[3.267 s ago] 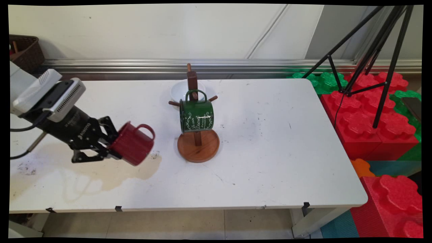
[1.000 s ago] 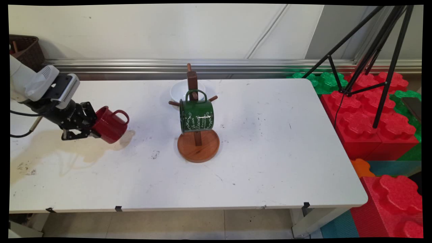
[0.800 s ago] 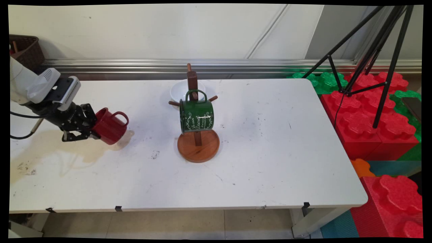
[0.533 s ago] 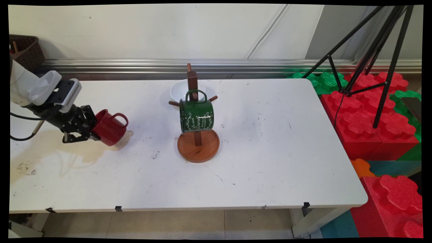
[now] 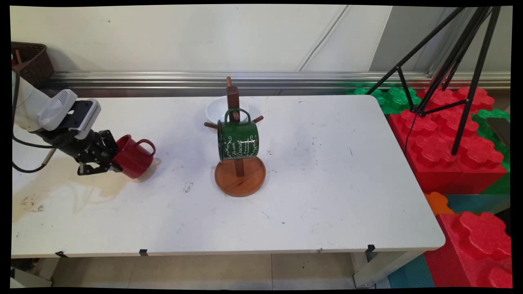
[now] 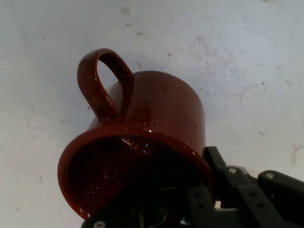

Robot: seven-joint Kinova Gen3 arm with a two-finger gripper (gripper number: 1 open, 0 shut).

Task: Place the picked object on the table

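Note:
My gripper (image 5: 113,160) is shut on the rim of a dark red mug (image 5: 134,157) at the table's left side. The mug is tilted, its handle (image 5: 146,143) pointing up and to the right, its base low over the white table (image 5: 327,183). In the hand view the red mug (image 6: 156,118) fills the middle, its open mouth toward the camera, with one finger inside the rim and the other outside. A green mug (image 5: 238,139) hangs by its handle on a wooden mug tree (image 5: 239,171) at the table's centre, well to the right of the gripper.
A white bowl (image 5: 218,109) sits behind the mug tree. A brownish shadow (image 5: 81,188) spreads across the table's left part. A brown basket (image 5: 30,61) stands at the back left. Red and green foam blocks (image 5: 449,147) and a black tripod (image 5: 457,61) are off the right edge.
Since 3.3 s ago the gripper carried the red mug left and back across the table. Over the last second it has sunk slightly lower toward the table.

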